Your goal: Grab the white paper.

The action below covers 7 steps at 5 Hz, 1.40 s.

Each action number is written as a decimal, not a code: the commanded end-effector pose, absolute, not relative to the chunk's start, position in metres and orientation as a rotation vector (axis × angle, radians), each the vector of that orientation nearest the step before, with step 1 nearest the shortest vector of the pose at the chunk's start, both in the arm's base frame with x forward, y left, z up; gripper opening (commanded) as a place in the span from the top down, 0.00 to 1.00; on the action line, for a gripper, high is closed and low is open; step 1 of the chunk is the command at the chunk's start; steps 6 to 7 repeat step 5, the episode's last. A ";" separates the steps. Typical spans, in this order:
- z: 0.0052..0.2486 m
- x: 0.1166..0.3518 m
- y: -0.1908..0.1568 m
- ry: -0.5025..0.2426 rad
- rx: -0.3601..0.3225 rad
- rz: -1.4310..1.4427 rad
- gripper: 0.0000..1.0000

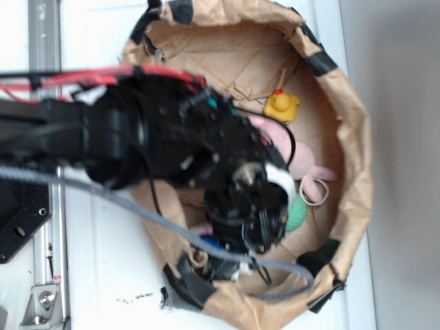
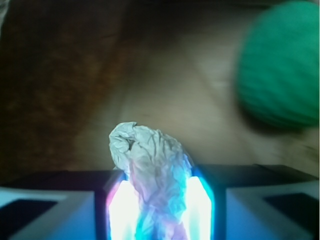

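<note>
Wrist view: the white paper (image 2: 150,170) sits pinched between the two fingers (image 2: 200,210), which glow bright white-blue on either side of it. The gap between them is narrow, filled by the wad. The fingers press in against the lower part of the paper; its crumpled upper end sticks out past the fingertips, leaning left, with grey folds showing. The base of the wad is lost in glare.

Beyond the paper, the brown floor of the paper bag (image 2: 165,75), blurred. The green ball (image 2: 280,65) is at upper right, well apart from the paper, its edges soft.

Exterior view: the black arm (image 1: 137,130) reaches from the left over the big brown paper bag (image 1: 350,110), which lies open on the white desk (image 1: 96,41) with black tape (image 1: 320,63) along its rim. The gripper (image 1: 251,220) hangs inside the bag near its lower part; the fingers and the paper are hidden under the wrist body from this side. A sliver of the green ball (image 1: 297,214) shows just right of the gripper. The pink plush toy (image 1: 299,161) lies further right with a pale loop (image 1: 315,190) near it, and the yellow duck (image 1: 282,106) sits upright towards the bag's upper side. Red cables (image 1: 103,75) and a grey sleeved cable (image 1: 137,206) trail off the arm.
</note>
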<state>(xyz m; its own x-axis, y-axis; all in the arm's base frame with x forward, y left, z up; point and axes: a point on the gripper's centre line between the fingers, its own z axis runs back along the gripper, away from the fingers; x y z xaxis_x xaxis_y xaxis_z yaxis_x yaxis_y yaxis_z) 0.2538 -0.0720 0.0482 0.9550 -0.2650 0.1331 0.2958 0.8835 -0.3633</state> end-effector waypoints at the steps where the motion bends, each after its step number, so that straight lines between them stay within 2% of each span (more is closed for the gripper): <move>1: 0.126 0.270 -0.013 -0.263 -0.252 -0.086 1.00; 2: 0.175 0.262 -0.002 -0.333 -0.126 -0.060 1.00; 3: 0.208 0.253 0.001 -0.349 -0.065 -0.039 1.00; 4: 0.209 0.245 -0.003 -0.350 -0.081 -0.045 1.00; 7: 0.204 0.243 -0.007 -0.349 -0.079 -0.056 1.00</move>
